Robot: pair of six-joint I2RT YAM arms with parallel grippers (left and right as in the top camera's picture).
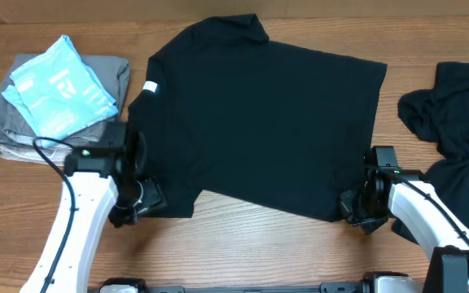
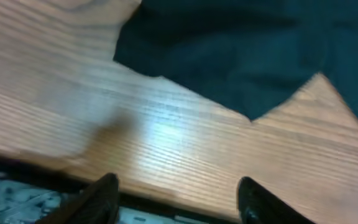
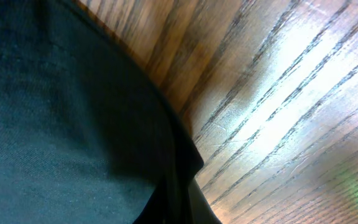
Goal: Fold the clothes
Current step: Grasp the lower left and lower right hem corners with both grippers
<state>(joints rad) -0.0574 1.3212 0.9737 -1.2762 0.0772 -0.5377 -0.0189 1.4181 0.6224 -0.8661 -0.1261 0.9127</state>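
While the right gripper (image 1: 357,207) sits clamped on the hem corner of the spread T-shirt (image 1: 259,122), the left gripper (image 2: 176,196) is parted, with nothing between its fingers (image 2: 101,199). It hangs over bare wood just short of the near sleeve. Shirt lies flat mid-table, long axis left-right, slightly skewed. Neck label (image 1: 150,88) end points left, hem right, 1 sleeve toward the far edge, 1 toward the near edge. 2nd black T-shirt (image 1: 458,122) is crumpled at the right edge, apart from the 1st. Table (image 1: 259,244) is wood-grain, with glare patches in both wrist views. Far left: light-blue garment (image 1: 59,85) on top of grey folded garments (image 1: 116,72).
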